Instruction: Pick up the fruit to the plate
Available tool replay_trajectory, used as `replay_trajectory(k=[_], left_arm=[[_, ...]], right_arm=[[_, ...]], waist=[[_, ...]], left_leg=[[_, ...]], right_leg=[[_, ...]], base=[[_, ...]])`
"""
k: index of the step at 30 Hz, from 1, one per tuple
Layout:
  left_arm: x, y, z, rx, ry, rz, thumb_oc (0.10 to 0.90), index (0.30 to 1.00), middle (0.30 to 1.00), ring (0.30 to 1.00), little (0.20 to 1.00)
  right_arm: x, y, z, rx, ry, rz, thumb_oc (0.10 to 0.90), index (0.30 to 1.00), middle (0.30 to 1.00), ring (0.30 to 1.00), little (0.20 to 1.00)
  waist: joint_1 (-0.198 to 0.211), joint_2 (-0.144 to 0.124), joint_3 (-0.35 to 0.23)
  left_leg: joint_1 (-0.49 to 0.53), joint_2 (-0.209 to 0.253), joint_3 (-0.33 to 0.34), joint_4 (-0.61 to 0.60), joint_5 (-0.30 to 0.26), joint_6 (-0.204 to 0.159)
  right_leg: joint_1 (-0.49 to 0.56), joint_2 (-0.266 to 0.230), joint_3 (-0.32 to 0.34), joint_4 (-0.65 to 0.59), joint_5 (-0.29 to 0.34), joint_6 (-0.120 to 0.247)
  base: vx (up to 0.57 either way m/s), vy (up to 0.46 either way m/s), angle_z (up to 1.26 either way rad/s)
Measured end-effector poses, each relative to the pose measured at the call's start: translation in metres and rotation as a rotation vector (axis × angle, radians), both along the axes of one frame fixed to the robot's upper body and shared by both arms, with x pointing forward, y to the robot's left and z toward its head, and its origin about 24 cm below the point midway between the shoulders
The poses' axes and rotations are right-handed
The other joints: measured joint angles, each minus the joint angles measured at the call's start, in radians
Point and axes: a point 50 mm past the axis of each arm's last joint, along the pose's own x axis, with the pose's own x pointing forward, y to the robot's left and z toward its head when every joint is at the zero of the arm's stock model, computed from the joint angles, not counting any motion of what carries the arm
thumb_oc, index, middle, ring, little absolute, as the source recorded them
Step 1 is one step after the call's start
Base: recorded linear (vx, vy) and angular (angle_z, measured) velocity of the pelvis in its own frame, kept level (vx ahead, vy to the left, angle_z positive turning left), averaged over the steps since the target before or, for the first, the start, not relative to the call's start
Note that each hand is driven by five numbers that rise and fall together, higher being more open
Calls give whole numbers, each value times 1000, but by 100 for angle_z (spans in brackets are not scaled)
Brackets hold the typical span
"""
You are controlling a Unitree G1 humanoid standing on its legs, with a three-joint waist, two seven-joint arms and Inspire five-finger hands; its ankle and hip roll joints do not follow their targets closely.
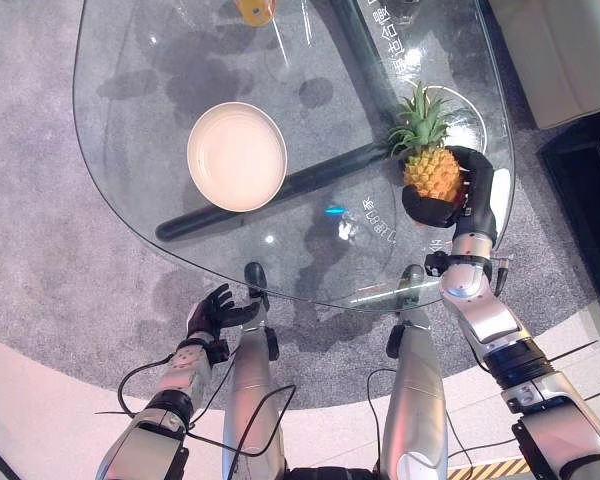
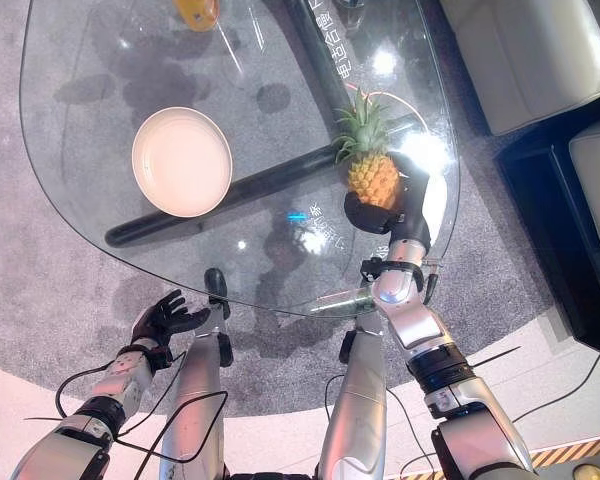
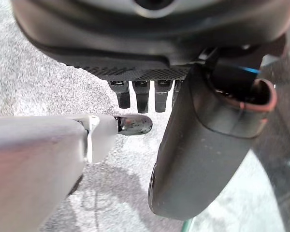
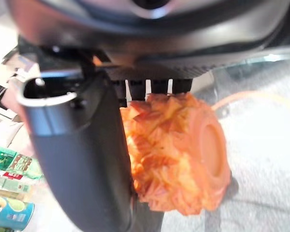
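Glass table, left to right: idle left hand, plate, gripped pineapple.

Left hand hangs below the table's near edge over grey carpet, fingers loosely spread, holding nothing. Cream plate lies empty on the glass, left of centre. An orange object sits at the far edge. Pineapple is on its side well right of the plate; right hand has fingers and thumb curled round its body.
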Motion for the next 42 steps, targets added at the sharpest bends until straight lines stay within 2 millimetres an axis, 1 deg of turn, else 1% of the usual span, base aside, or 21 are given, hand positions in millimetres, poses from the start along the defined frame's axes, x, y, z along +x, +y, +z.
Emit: replay_trajectory(k=[3, 6, 12, 16, 23, 26, 30, 34, 38, 42], left_arm=[[0, 6, 2, -44, -23, 88, 800, 900, 900, 900, 900], [-1, 15, 4, -105, -52, 218, 800, 900, 900, 900, 900], [-5, 32, 9, -201, -103, 454, 800, 900, 900, 900, 900], [-7, 42, 13, -210, -135, 572, 800, 900, 900, 900, 900], [-3, 53, 33, -186, -214, 792, 800, 900, 900, 900, 900], [2, 56, 46, -182, -272, 855, 800, 900, 900, 900, 900], [12, 57, 70, -160, -375, 915, 800, 900, 900, 900, 900], [22, 59, 104, -121, -506, 978, 800, 900, 900, 900, 900], [24, 59, 135, -47, -649, 1000, 800, 900, 900, 900, 900], [28, 50, 170, -21, -815, 960, 800, 900, 900, 900, 900]], right_arm=[[-1, -3, 2, -30, -17, -17, 100, 300, 300, 300, 200], [-2, -4, 5, -45, -36, -22, 100, 300, 300, 300, 200], [-6, 0, 15, -76, -103, -19, 100, 300, 300, 300, 200], [-7, 3, 21, -95, -140, -7, 100, 300, 300, 300, 200], [-8, 4, 22, -94, -152, -12, 100, 300, 300, 300, 200], [-8, 3, 23, -94, -154, -15, 100, 300, 300, 300, 200], [-8, 3, 23, -93, -156, -16, 100, 300, 300, 300, 200], [-8, 4, 24, -91, -163, -12, 100, 300, 300, 300, 200], [-8, 4, 25, -91, -175, -5, 100, 300, 300, 300, 200], [-8, 5, 25, -93, -176, -5, 100, 300, 300, 300, 200]], waist=[[1, 0, 0], [2, 1, 0], [5, 1, 1], [5, 1, 1], [11, 2, 1], [12, 2, 1], [13, 2, 1], [12, 2, 1], [11, 1, 1], [14, 1, 1]], left_leg=[[0, 0, 1, 0, 0, 0], [1, -1, 1, 0, 0, 0], [7, -2, 2, 0, 2, 0], [7, -2, 2, 0, 2, 1], [6, -3, 1, 0, 4, 0], [6, -3, 2, 0, 4, 0], [6, -3, 1, 0, 4, 0], [5, -3, 1, 0, 4, -1], [5, -3, 1, 0, 4, -1], [2, -3, 1, 0, 4, -1]], right_leg=[[-2, 0, 1, 2, 0, 0], [-2, -1, 2, 4, 0, 0], [-3, -3, 3, 12, 0, 0], [-3, -3, 4, 13, 0, 0], [-4, -3, 4, 13, 0, 0], [-4, -3, 4, 14, 0, 0], [-5, -3, 4, 14, 0, 0], [-5, -3, 4, 14, 0, 0], [-6, -3, 4, 14, 0, 0], [-8, -3, 4, 14, 0, 0]], base=[[0, 0, 0], [0, 0, 0], [0, 0, 0], [0, 0, 0], [0, 0, 0], [0, 0, 0], [0, 0, 0], [0, 0, 0], [0, 0, 0], [0, 0, 0]])
